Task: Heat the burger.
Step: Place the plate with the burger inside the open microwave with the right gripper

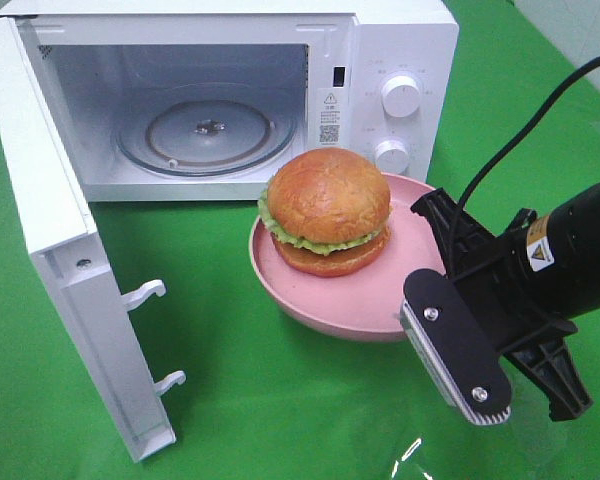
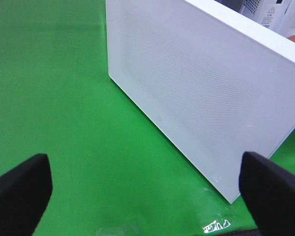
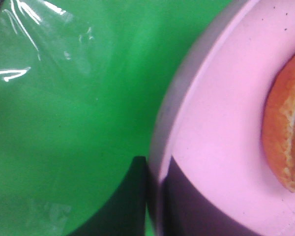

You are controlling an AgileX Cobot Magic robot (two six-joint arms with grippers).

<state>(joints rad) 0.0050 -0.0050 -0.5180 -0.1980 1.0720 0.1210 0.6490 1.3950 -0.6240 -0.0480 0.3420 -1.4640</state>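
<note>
Your right fingers (image 3: 130,204) pinch the rim of the pink plate (image 1: 320,315) carrying the burger (image 1: 329,212); the open microwave (image 1: 400,45) cavity lies beyond, leftward. Left fingers (image 2: 19,191) spread wide, empty

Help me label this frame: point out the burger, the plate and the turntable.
burger (image 1: 329,195), exterior high view, top bun.
plate (image 1: 322,320), exterior high view, front rim.
turntable (image 1: 208,129), exterior high view, glass centre.

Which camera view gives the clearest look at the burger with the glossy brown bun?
Exterior high: the whole brown-bunned burger, lettuce edge included, sits on the round pink plate before the open white microwave. The right wrist catches only an edge of its bun; the left wrist mostly the microwave's door.
</note>
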